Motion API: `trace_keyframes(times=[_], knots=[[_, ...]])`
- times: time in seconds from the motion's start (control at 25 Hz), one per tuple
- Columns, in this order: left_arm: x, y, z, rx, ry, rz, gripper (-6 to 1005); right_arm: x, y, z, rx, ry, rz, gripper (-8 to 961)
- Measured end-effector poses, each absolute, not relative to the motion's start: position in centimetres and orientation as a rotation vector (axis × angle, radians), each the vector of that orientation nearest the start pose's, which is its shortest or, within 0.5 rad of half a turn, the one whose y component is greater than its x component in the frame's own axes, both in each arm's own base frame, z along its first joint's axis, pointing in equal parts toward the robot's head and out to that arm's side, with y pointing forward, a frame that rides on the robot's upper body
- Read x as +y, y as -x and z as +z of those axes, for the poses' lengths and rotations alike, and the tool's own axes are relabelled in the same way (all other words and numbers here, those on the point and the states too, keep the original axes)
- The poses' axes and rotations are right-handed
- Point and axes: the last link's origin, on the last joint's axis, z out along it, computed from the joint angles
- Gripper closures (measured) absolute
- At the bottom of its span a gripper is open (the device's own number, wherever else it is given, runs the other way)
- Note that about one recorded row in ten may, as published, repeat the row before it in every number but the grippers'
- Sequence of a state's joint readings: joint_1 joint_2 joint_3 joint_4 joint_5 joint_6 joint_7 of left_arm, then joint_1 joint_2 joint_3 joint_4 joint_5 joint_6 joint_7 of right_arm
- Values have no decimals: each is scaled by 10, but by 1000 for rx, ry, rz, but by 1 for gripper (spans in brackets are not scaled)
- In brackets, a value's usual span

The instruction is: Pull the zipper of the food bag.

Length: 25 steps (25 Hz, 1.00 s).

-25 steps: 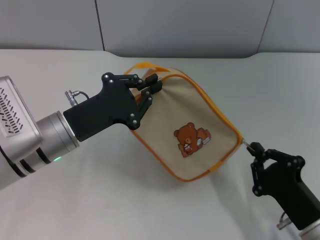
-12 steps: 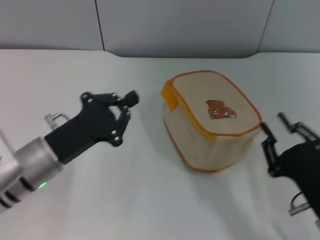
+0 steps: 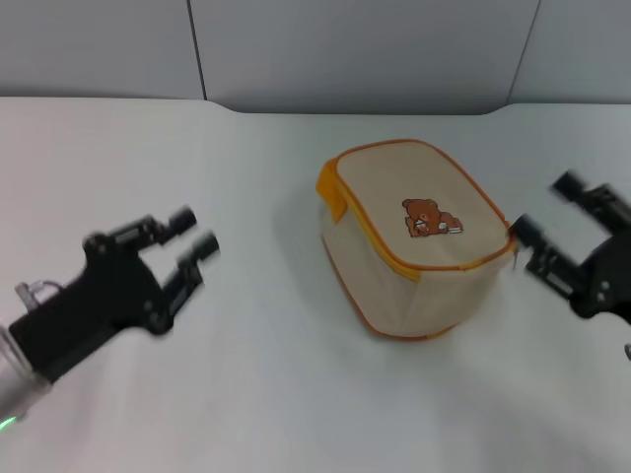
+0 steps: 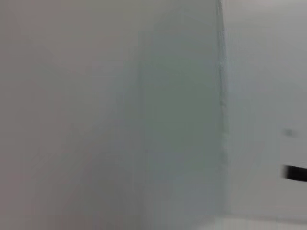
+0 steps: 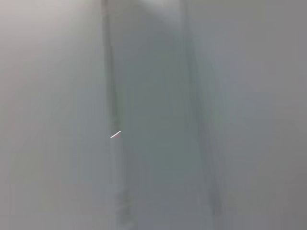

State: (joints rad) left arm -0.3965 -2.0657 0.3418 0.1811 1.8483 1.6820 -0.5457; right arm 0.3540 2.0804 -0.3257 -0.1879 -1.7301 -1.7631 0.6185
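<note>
The beige food bag (image 3: pixel 414 246) stands on the white table, bear print (image 3: pixel 429 218) on its top face. The orange-yellow zipper (image 3: pixel 380 236) runs around that top panel; its small pull tab hangs at the bag's right end. The orange loop handle (image 3: pixel 330 192) hangs at the bag's left end. My left gripper (image 3: pixel 192 241) is open and empty, well to the left of the bag. My right gripper (image 3: pixel 547 212) is open and empty, just off the bag's right end. Both wrist views show only blurred grey wall.
The white table (image 3: pixel 256 394) ends at a grey panelled wall (image 3: pixel 345 49) behind the bag. Bare table lies between the left gripper and the bag and in front of the bag.
Earlier both grippers held the tilted bag. They have let go, the bag has settled upright, and both arms have drawn back outward with fingers open.
</note>
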Motion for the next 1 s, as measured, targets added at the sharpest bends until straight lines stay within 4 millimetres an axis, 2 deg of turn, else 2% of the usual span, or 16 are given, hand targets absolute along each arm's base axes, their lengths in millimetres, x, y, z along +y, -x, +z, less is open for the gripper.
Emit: trace_keyframes(times=[0.16, 0.2, 0.24, 0.28, 0.32, 0.36, 0.56, 0.76, 1.0], knots=[[258, 301, -20, -288, 2526, -961, 754, 262, -288, 0, 345, 2487, 1121, 245], [254, 300, -24, -278, 2643, -914, 713, 261, -282, -5, 312, 2654, 1067, 208], [254, 300, -24, -278, 2643, -914, 673, 261, -282, -5, 312, 2654, 1067, 182], [253, 298, -27, -275, 2705, -889, 632, 259, -279, -11, 285, 2771, 1019, 157], [253, 298, -27, -275, 2705, -889, 592, 259, -279, -11, 285, 2771, 1019, 132], [253, 297, -28, -282, 2722, -885, 551, 257, -278, -17, 269, 2858, 974, 106], [252, 297, -29, -281, 2728, -881, 318, 256, -277, -23, 272, 2897, 935, 108], [252, 297, -28, -277, 2730, -879, 202, 255, -279, -22, 284, 2888, 932, 109], [251, 297, -29, -250, 2727, -877, 202, 254, -279, -22, 279, 2883, 943, 110]])
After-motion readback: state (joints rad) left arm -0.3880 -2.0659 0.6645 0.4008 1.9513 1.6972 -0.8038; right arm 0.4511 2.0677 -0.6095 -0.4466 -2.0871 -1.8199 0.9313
